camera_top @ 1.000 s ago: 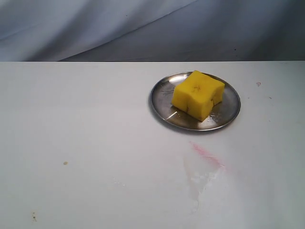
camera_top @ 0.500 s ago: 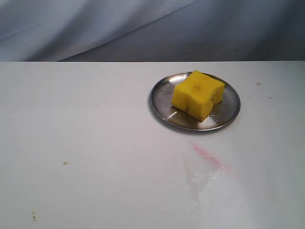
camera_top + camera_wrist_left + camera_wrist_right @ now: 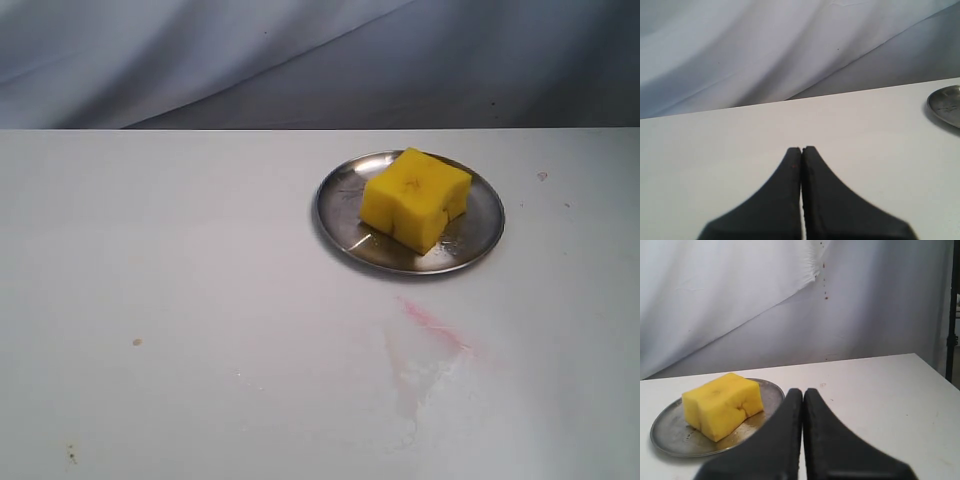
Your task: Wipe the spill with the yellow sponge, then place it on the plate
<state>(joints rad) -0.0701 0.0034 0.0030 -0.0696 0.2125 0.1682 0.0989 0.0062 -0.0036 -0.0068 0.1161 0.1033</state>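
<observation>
The yellow sponge [image 3: 414, 198] rests on the silvery metal plate [image 3: 483, 238] at the table's back right; nothing touches it. The right wrist view shows the same sponge [image 3: 722, 404] on the plate [image 3: 667, 432], off to one side of my right gripper [image 3: 803, 391], which is shut and empty. My left gripper [image 3: 801, 149] is shut and empty over bare white table, with just the plate's rim [image 3: 945, 104] at the picture's edge. Neither gripper shows in the exterior view. No amber puddle is visible; only a wet smear [image 3: 425, 385] remains in front of the plate.
A faint pink-red streak [image 3: 433, 324] lies on the white table just in front of the plate. Small dark specks [image 3: 137, 342] dot the front left. A grey-white cloth backdrop hangs behind the table's far edge.
</observation>
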